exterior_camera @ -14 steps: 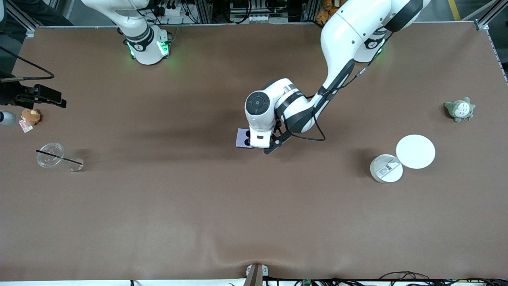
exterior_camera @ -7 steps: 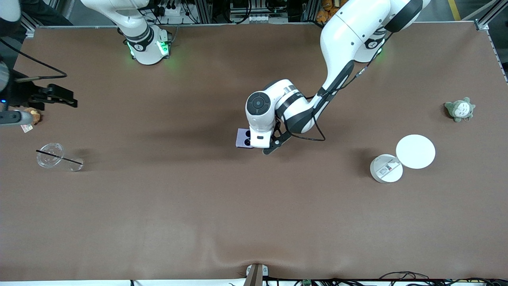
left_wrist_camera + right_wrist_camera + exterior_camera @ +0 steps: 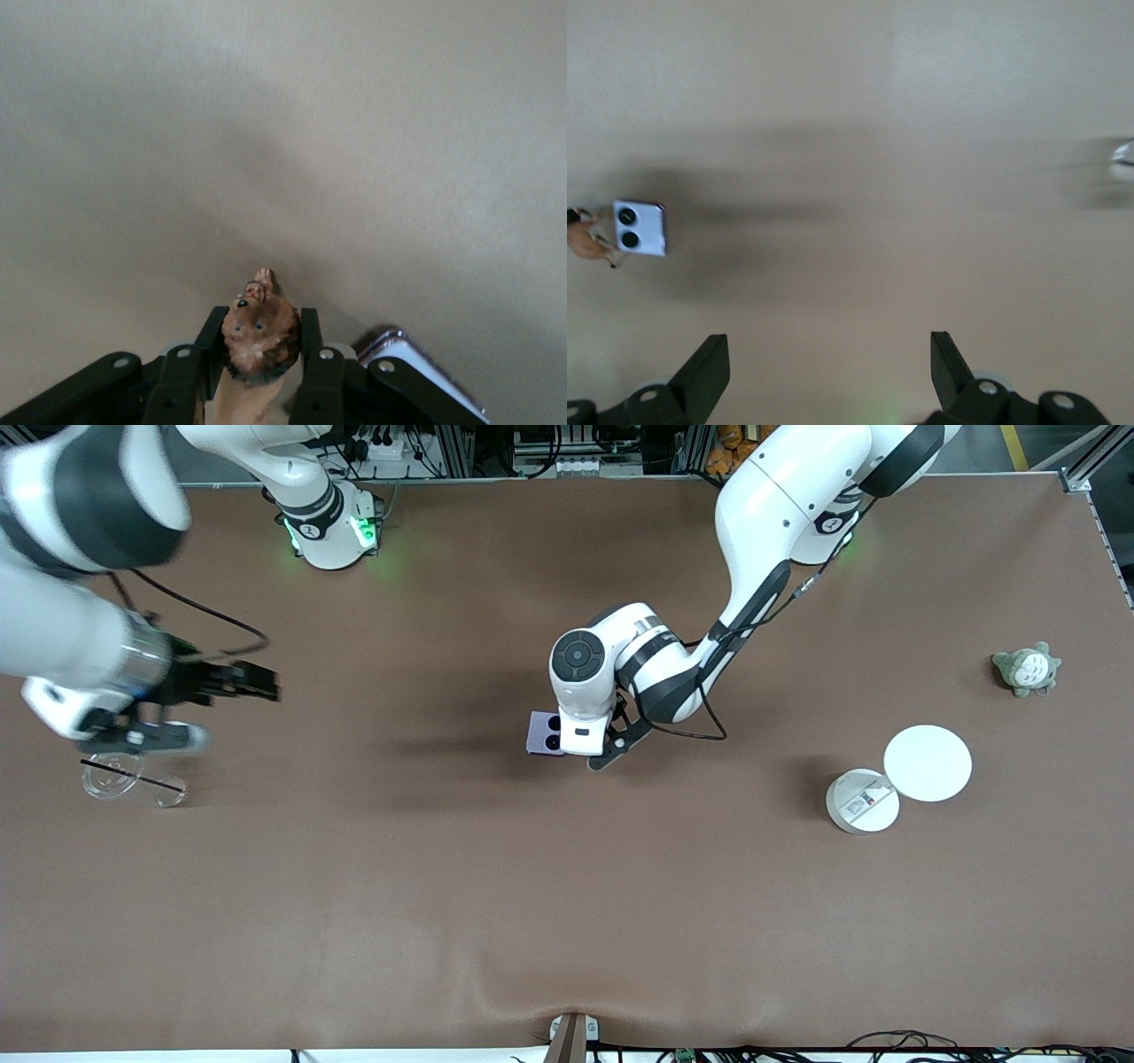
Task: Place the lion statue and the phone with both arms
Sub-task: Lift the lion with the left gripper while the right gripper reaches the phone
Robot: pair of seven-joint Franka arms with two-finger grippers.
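Observation:
The pale lilac phone [image 3: 542,733] lies flat in the middle of the table, its two black camera circles up. My left gripper [image 3: 578,746] stands low over the spot right beside it, toward the left arm's end. In the left wrist view the left gripper [image 3: 262,315] is shut on the brown-orange lion statue [image 3: 259,332], with the phone's corner [image 3: 423,372] close by. The front view hides the lion statue under the left hand. My right gripper [image 3: 261,683] hangs open and empty over bare table toward the right arm's end. The right wrist view shows the right gripper [image 3: 827,345], the phone [image 3: 640,228] and the lion statue [image 3: 586,240] far off.
A clear cup with a black straw [image 3: 115,772] lies under the right arm. A white round box [image 3: 862,801] and its lid [image 3: 928,763] sit toward the left arm's end, with a grey-green plush [image 3: 1026,669] farther from the front camera.
My left gripper has closed on the lion statue without shifting place. My right arm has swung in from the table's end toward the middle, now covering the small brown plush.

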